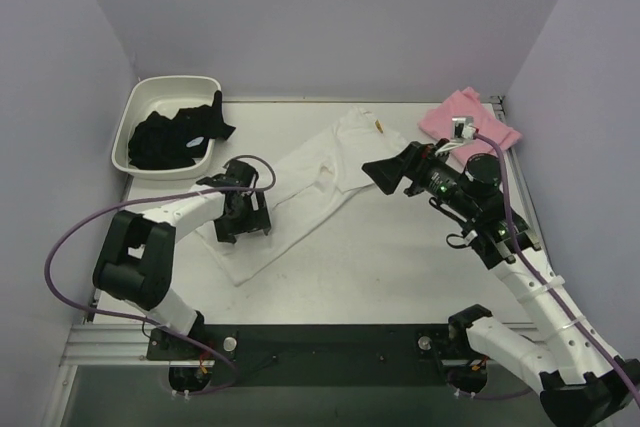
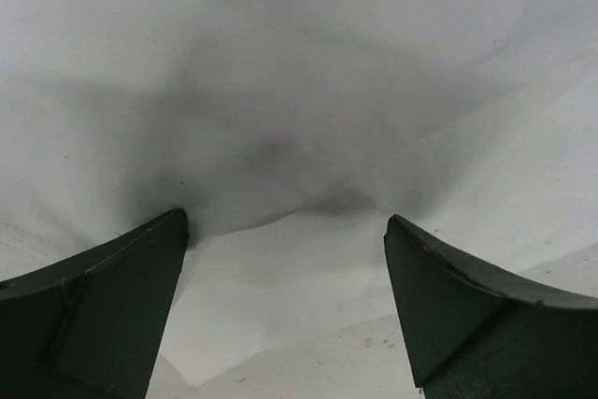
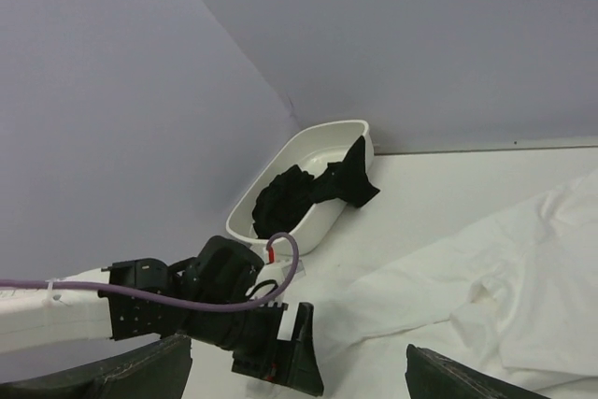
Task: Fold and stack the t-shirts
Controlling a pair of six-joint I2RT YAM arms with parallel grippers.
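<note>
bench (image 1: 400,267): white shirt (image 1: 310,182) lies slantwise across it
pink shirt (image 1: 470,122): folded, far right corner
left end effector (image 1: 243,217): fingers apart, low over white shirt's near end
right end effector (image 1: 376,172): fingers apart, raised

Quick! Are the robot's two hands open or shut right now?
Left gripper: open, over the white t-shirt, gripping nothing.
Right gripper: open, empty.

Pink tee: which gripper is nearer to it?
Right. The right gripper hangs close beside the pink tee, on its left in the top view. The left gripper is low over the white tee's opposite end, much farther away.
</note>
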